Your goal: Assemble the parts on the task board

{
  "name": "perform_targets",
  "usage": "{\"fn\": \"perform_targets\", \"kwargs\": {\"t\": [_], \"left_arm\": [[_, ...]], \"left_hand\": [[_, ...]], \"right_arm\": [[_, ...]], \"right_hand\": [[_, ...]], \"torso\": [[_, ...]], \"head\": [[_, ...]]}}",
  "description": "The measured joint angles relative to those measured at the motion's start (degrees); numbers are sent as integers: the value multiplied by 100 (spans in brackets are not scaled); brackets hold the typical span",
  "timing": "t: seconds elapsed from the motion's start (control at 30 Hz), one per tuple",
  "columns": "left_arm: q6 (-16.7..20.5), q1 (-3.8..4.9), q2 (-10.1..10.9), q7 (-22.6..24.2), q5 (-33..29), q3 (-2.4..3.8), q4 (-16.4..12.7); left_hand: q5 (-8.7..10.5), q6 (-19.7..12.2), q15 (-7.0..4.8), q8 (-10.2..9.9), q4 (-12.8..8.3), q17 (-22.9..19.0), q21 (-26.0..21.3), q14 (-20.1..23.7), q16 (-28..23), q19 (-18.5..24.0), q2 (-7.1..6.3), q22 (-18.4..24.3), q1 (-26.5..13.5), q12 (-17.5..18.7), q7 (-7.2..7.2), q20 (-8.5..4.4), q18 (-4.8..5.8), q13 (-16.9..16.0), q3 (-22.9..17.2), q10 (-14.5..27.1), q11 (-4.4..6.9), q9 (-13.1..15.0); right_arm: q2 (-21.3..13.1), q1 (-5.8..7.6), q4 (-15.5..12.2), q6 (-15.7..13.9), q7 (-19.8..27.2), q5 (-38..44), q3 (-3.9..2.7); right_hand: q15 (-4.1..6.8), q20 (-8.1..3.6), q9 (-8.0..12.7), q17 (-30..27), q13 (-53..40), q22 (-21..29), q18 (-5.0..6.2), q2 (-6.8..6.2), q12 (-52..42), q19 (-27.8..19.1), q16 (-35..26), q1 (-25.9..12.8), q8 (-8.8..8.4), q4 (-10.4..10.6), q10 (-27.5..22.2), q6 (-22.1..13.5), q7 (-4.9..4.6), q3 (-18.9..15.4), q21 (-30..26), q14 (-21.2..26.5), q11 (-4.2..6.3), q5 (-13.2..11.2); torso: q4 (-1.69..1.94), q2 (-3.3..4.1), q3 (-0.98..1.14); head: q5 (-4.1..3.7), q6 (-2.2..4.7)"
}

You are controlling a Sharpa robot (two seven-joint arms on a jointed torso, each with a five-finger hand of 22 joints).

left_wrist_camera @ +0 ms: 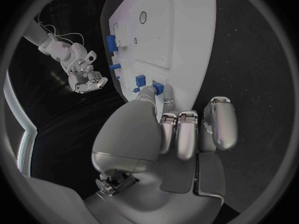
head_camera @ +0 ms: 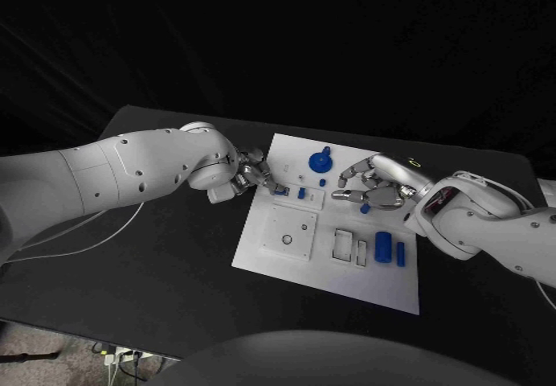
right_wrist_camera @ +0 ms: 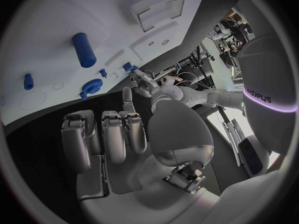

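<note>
Black tabletop [head_camera: 151, 281] under dark surroundings, and I've got the white task board [head_camera: 336, 277] sitting in the middle of it, between my two arms. My left hand [head_camera: 246, 173] is at the board's left edge, toward the far end. Through the left wrist view its fingertips [left_wrist_camera: 148, 92] are right up against a small blue block [left_wrist_camera: 158, 88] at the board's rim, touching it as far as I can see, while the other fingers [left_wrist_camera: 187, 134] lie curled side by side. Whether that block is truly pinched, I cannot tell.

My right hand [head_camera: 377, 183] hovers over the far right part of the board, fingers curled inward; I can't make out anything inside them. From the right wrist view those fingers [right_wrist_camera: 115, 134] hang together above the board's edge, with nothing visibly in them.

Parts on the board: a blue gear [head_camera: 321, 161] near the far edge, a blue cylinder [head_camera: 383, 242] lying toward the right side with a thinner blue bar [head_camera: 401, 253] just beside it, and a small blue piece [head_camera: 302, 193] near the left hand. White rectangular recesses [head_camera: 345, 245] sit close to the cylinder.
</note>
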State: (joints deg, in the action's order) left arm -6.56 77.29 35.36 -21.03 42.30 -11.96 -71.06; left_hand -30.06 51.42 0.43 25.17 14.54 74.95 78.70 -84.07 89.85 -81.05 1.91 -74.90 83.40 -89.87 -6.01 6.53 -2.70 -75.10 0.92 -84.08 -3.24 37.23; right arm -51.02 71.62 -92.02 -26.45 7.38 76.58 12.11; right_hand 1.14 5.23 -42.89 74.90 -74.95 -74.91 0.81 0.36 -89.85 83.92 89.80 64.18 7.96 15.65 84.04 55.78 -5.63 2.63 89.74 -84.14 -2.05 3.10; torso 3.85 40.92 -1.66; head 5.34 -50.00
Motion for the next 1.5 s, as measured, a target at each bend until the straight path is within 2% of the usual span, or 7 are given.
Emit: {"fn": "perform_targets", "kwargs": {"t": [0.1,0.23,0.33,0.7,0.9,1.23,1.5], "left_arm": [[7,-5,3,43,-37,-3,9],[27,-14,11,76,-69,-8,19],[47,-22,24,84,-92,-11,17],[156,-64,204,102,-275,-34,-117],[245,-81,280,128,-348,-47,-166],[379,-102,339,233,-445,-67,-221],[515,-88,526,372,-535,-85,-315]], "left_hand": [[259,21,-27,-15,29,0,0,16,0,-15,-46,0,142,-1,-67,-16,0,-2,-29,14,50,0],[1040,228,-68,-265,159,-1,3,17,0,-42,-121,0,370,-22,-38,-42,0,-5,-161,25,61,-29],[1237,390,-86,-481,245,-1,41,-1,0,-63,-168,0,430,-23,0,-63,0,-3,-247,34,71,-29],[1243,593,-168,-239,599,-1,73,-2,0,-84,-351,0,367,-22,82,-123,0,20,-652,4,184,-1067],[1238,602,-168,-118,582,-2,73,-2,0,-104,-618,0,144,-22,91,-144,-1,16,-1146,-8,195,-1162],[1197,582,-168,8,563,-2,73,-2,0,-83,-803,0,19,-22,68,-164,-1,16,-1588,-8,195,-1315],[1174,552,-187,114,79,-3,73,18,0,-84,-999,0,-104,-22,38,-164,0,16,-2420,13,215,-1828]], "right_arm": [[0,-2,0,22,-15,0,1],[-4,-5,0,50,-34,-1,1],[-12,-8,-3,69,-47,-2,3],[-60,-21,-6,133,-110,-7,7],[-67,-28,-1,160,-138,-13,9],[-92,-39,0,182,-168,-35,10],[-117,-47,0,200,-200,-58,13]], "right_hand": [[0,0,-9,0,0,0,0,23,0,0,0,23,0,-3,0,0,0,-3,0,0,0,0],[5,0,-18,5,0,0,0,45,0,0,0,45,0,-31,0,18,19,0,0,5,0,0],[21,0,-25,4,0,0,0,34,0,0,0,56,0,-31,0,18,19,0,0,21,0,0],[21,0,-57,4,0,-4,1,22,0,0,0,129,0,-79,-21,19,19,-16,-50,21,21,0],[21,0,-75,3,0,-4,0,52,0,0,0,158,0,-100,-21,19,19,-1,-90,21,21,0],[21,0,-108,3,0,-3,1,59,0,0,0,258,0,-143,1,18,19,-16,-140,21,42,22],[21,-21,-132,3,0,-2,1,57,0,21,0,304,23,-174,1,35,35,-16,-162,21,42,22]], "torso": [[0,0,1],[0,0,1],[-1,0,1],[-1,-5,7],[-1,-5,7],[-5,-1,4],[-7,-3,13]], "head": [[3,0],[6,0],[6,0],[2,0],[8,0],[-3,0],[-18,0]]}}
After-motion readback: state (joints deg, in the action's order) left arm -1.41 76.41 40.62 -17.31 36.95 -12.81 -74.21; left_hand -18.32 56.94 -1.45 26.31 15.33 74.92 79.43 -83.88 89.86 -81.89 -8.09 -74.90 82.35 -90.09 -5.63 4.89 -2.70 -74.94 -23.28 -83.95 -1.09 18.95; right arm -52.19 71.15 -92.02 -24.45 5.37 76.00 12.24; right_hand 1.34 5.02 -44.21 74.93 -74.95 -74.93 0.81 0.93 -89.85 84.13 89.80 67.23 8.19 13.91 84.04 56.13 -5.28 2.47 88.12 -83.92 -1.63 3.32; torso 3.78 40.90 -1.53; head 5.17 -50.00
